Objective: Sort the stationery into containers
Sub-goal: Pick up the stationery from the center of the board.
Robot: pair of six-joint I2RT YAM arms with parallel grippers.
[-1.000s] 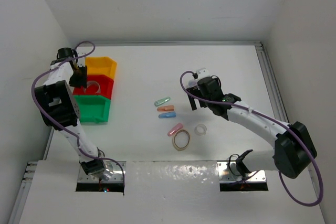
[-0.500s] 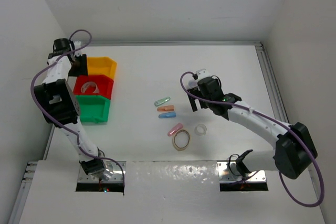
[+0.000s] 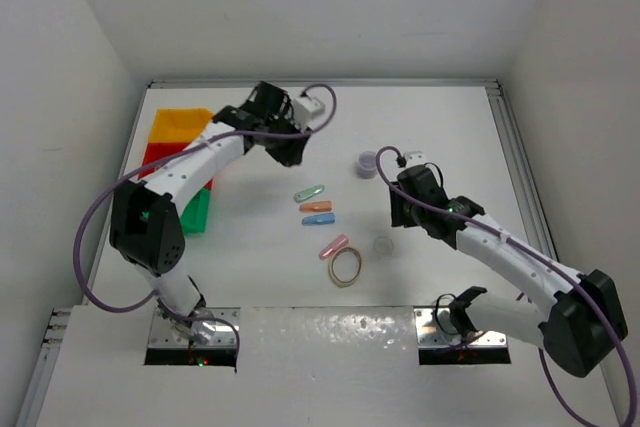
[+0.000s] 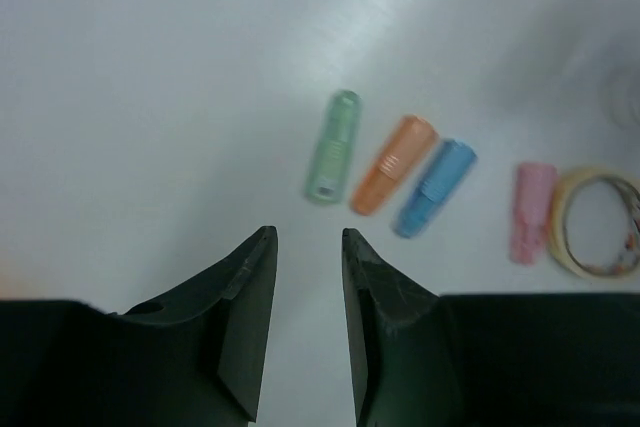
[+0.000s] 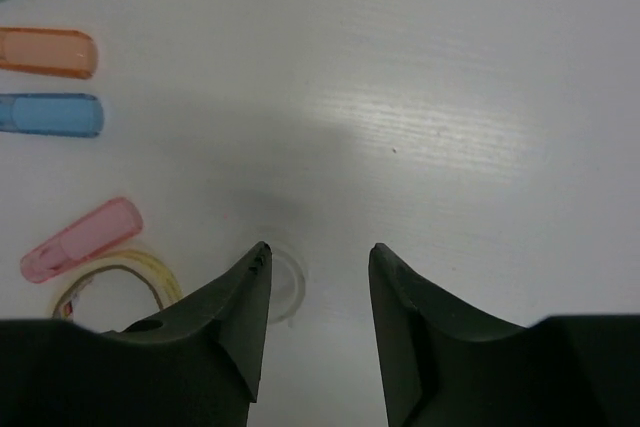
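My left pincer (image 4: 307, 237): jaws narrowly apart, nothing between, above bare white table (image 3: 450, 127). Past tips, side by side: green capsule (image 4: 335, 145), orange capsule (image 4: 395, 163), blue capsule (image 4: 435, 187). Further right, pink capsule (image 4: 532, 209) just beside tan band ring (image 4: 558, 225).

My right pincer (image 5: 320, 249): jaws parted, empty. Small whitish ring (image 5: 295, 287) on table at tips, partly hidden behind one finger.

Grey-purple cylinder (image 3: 367, 163) on far side of right pincer, apart.

Yellow-orange bin (image 3: 175, 123), red bin (image 3: 155, 155), green bin (image 3: 197, 212) in row at left edge. My left arm covers part of red and green.

Specks on tan band ring too blurred to read.

Left arm (image 3: 200, 159) swung from bins (image 3: 170, 119) to capsules (image 3: 316, 207); right arm (image 3: 490, 242) neared ring (image 3: 383, 245).
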